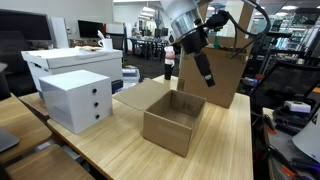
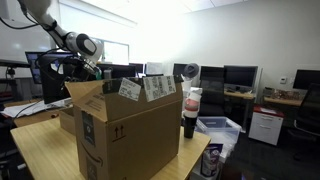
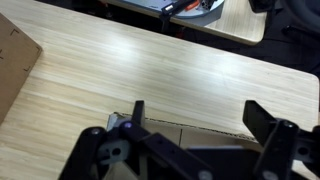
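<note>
Pincer [image 3: 195, 118] spread wide over wooden table [image 3: 150, 60]; office desks [image 1: 135, 42] behind.

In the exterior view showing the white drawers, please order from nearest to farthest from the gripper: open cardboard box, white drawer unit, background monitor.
1. The open cardboard box, just below the gripper.
2. The white drawer unit, farther off at the picture's left.
3. The monitor, far back in the room.

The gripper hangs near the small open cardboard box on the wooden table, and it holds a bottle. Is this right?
No: the gripper holds nothing. The wrist view shows its fingers apart, nothing between them. It does hang near the small open cardboard box on the wooden table.
</note>
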Motion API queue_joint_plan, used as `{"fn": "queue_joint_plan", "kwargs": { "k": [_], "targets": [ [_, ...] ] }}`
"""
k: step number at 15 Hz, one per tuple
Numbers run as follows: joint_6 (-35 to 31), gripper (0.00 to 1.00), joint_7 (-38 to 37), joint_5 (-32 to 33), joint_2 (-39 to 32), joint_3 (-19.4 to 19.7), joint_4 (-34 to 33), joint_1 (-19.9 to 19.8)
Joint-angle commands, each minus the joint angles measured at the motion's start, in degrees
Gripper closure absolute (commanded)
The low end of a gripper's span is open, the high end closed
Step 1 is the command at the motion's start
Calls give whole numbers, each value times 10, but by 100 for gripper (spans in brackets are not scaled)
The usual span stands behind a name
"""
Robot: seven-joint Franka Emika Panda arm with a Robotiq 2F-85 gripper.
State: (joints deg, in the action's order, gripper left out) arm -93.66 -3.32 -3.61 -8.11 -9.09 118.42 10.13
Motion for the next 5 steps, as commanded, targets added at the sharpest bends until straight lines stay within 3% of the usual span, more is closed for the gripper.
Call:
{"fn": "queue_joint_plan", "kwargs": {
  "k": [1,5],
  "targets": [
    [21,0,-9,5,18,-2,-1,2],
    [13,0,-2,0,8,-2,-8,1]
  ]
}}
